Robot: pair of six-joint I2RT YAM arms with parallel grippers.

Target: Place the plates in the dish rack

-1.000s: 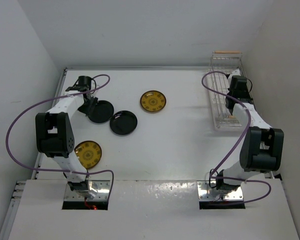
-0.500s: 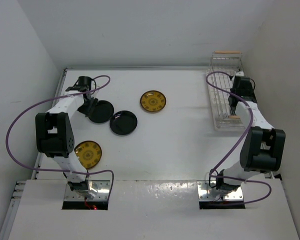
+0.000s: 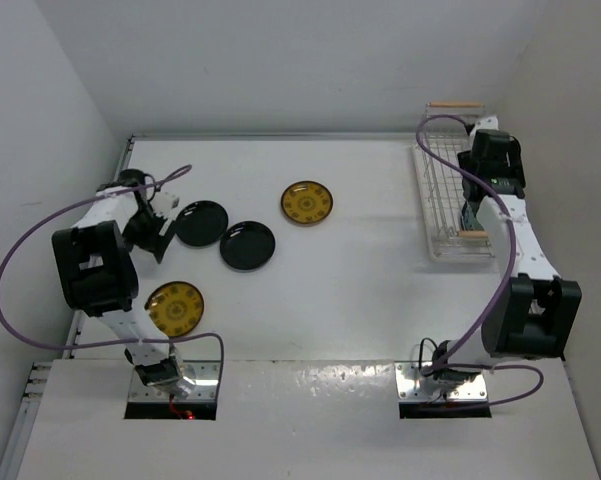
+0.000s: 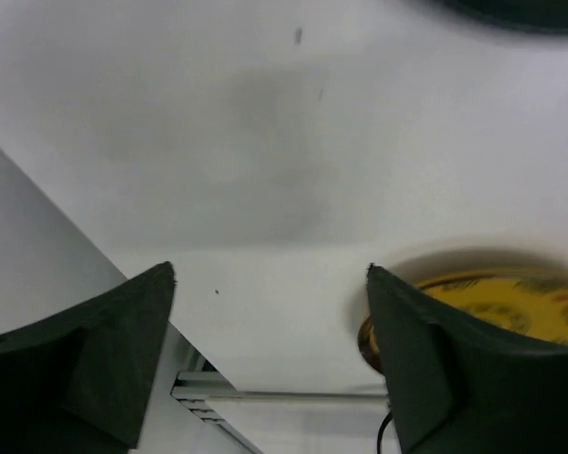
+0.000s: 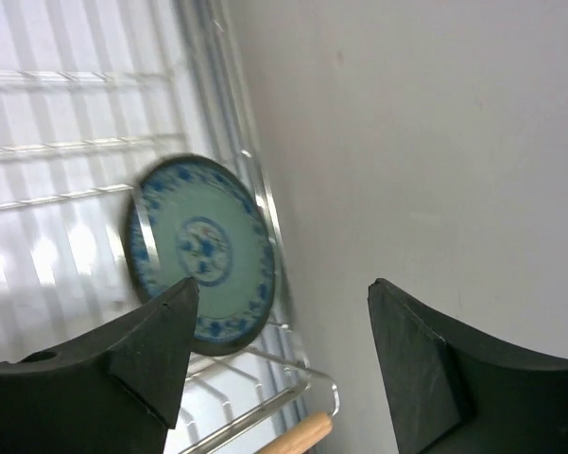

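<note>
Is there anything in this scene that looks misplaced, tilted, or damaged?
Nothing stands out. The blue-green plate stands on edge in the dish rack by its wooden handle. The two black plates and two yellow plates lie flat on the table, none visibly broken.

Bright even light, soft shadows; blue-green plate (image 5: 203, 253) motion-blurred.
</note>
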